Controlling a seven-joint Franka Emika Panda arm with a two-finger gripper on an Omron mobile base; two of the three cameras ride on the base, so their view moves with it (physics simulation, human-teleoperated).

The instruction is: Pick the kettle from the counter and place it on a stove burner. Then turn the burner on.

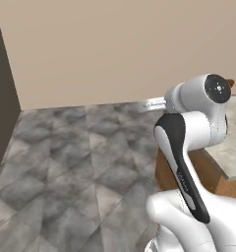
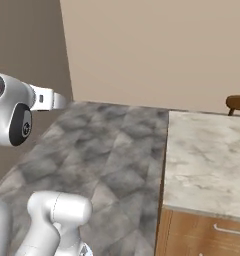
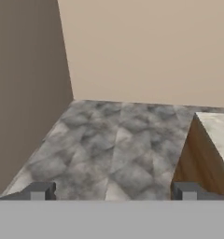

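Observation:
The kettle and the stove burner are out of view. The counter (image 2: 207, 160), a light marbled slab on orange-brown wooden cabinet fronts, lies at the right of the right base view, and its corner (image 3: 217, 131) shows at the right of the hand view. My gripper (image 3: 114, 191) hangs in the air over the grey floor, left of that corner. It is open, its two dark fingertips (image 3: 41, 190) stand wide apart and nothing is between them.
Grey stone-tiled floor (image 1: 80, 162) spreads ahead to a beige wall (image 1: 115, 49). A dark wall (image 3: 25, 93) closes the left side. A brown wooden piece (image 2: 238, 102) pokes up behind the counter's far edge. A drawer handle (image 2: 227, 230) shows on the cabinet front.

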